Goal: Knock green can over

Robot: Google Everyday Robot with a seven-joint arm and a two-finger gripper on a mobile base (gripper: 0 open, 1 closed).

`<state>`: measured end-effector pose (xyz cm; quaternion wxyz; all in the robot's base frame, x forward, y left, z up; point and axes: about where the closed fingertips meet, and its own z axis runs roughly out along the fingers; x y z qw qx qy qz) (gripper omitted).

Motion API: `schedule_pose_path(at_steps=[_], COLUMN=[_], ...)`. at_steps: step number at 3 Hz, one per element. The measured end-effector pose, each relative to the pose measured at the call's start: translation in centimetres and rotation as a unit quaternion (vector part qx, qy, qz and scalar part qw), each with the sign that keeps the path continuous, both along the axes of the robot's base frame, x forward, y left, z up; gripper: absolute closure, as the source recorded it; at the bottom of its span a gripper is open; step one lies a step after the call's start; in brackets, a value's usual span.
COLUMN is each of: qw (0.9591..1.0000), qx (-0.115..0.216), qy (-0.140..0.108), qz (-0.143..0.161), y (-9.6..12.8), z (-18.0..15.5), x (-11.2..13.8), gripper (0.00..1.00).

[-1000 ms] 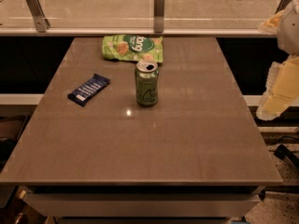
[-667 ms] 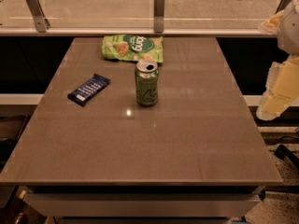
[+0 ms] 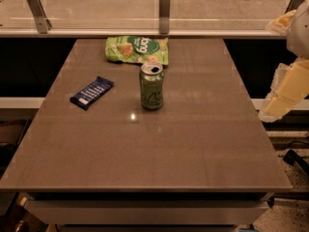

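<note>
The green can [image 3: 151, 86] stands upright near the middle of the brown table [image 3: 145, 153], silver top up, with pale markings on its side. My open gripper's pale fingers show, at the right edge of the view, beyond the table's right side and well away from the can.
A flat green snack bag [image 3: 137, 49] lies just behind the can near the table's far edge. A dark blue bar wrapper [image 3: 91, 92] lies to the can's left. A glass rail on metal posts [image 3: 164, 5] runs behind the table.
</note>
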<state>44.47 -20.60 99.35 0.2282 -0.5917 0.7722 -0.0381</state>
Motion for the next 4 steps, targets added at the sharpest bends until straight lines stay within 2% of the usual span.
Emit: schedule_pose_path(at_steps=[1,2,3,4], qw=[0.9987,0.9934,0.9826,0.9808], qx=[0.047,0.11,0.178,0.186], qy=[-0.013,-0.019,-0.022,-0.019], qz=[0.011,0.03,0.05,0.054], y=[0.5,1.2,2.2,2.6], z=[-0.6,-1.7,-3.1,-3.2], x=[0.8,2.0,3.8,3.9], gripper=[0.0,0.0,0.0,0.0])
